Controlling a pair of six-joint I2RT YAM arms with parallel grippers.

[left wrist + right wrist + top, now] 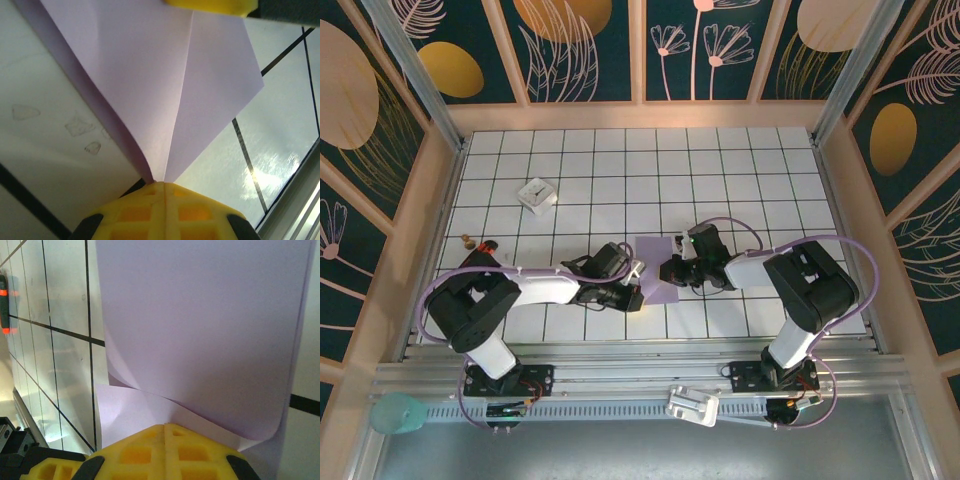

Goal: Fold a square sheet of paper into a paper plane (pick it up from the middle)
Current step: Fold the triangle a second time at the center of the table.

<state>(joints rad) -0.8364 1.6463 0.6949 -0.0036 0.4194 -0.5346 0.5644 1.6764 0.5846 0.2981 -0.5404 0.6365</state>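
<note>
Two closed end effectors pinch the sheet (657, 250) low over the surface (570, 160), near its middle: left end effector (162, 186) on one edge, right end effector (165, 427) at the middle. I judge this an early fold. Next, the edges need aligning, then pressing flat. Left wrist shows a crease (187, 75); right wrist shows a curled-over layer (200, 330).

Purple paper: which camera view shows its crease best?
The left wrist view: the purple paper is close, its crease sharp. The right wrist view shows a curled edge; the top view shows it small, partly hidden.
</note>
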